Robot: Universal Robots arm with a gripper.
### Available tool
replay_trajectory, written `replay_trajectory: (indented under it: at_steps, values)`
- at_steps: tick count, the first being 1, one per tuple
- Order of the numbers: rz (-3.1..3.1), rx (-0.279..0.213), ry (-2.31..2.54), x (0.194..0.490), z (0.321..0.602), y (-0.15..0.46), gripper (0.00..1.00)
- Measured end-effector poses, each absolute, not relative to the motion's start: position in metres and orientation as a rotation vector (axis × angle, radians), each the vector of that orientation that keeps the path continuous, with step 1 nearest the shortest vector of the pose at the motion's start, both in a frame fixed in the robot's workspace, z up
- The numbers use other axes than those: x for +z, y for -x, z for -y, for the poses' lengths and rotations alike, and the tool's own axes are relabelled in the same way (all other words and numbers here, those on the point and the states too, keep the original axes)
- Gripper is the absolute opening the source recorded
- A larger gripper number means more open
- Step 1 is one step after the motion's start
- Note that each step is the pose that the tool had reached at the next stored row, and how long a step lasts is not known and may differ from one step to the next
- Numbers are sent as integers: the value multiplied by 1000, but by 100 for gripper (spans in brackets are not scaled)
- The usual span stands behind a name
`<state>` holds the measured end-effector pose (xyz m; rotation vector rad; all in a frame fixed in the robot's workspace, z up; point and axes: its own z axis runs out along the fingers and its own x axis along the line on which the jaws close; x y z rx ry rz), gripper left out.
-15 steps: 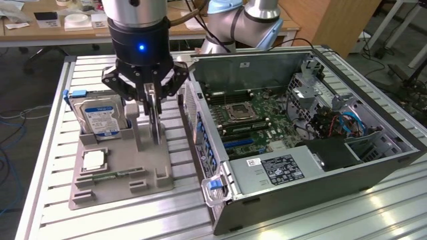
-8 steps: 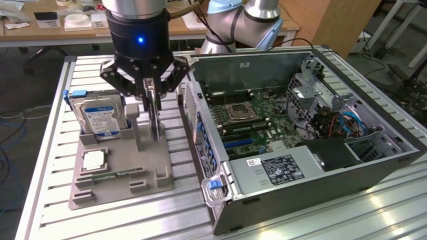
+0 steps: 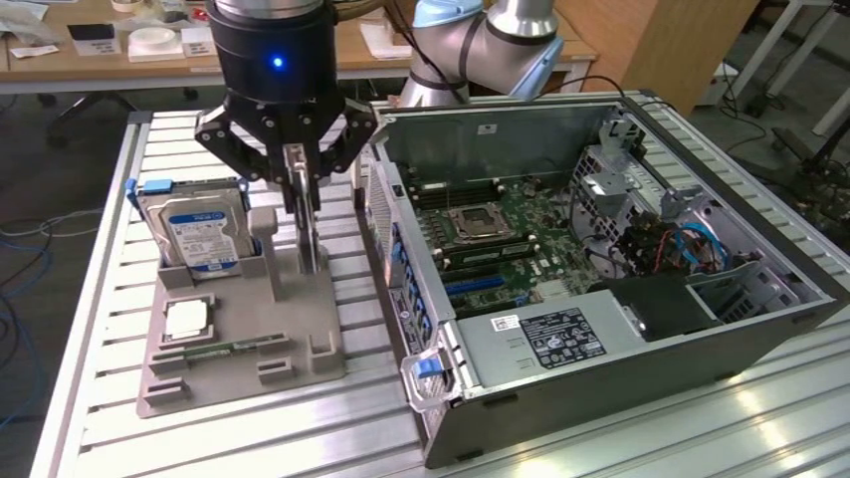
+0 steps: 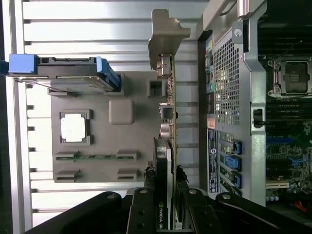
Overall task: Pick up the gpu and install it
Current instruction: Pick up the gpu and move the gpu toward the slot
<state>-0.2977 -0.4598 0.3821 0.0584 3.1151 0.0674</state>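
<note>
The gripper [image 3: 303,184] is closed on the upper edge of the gpu [image 3: 311,241], which it holds upright over the gray tray [image 3: 226,383]. A hard drive [image 3: 197,239] stands at the exterior view's left, and an open computer case [image 3: 598,398] at its right.

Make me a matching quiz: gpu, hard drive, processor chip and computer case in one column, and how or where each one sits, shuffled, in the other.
1. gpu
2. hard drive
3. chip
4. case

A. lies flat in a pocket of the tray
B. side open, motherboard showing
C. clamped between the fingers
D. stands upright, showing a blue-and-white label

Pairs: 1-C, 2-D, 3-A, 4-B.
</note>
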Motion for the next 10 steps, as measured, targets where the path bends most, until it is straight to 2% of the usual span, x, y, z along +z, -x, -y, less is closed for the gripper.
replay_trajectory:
  at_steps: [10]
  values:
    - [-3115,67,-58,389,460,298,27]
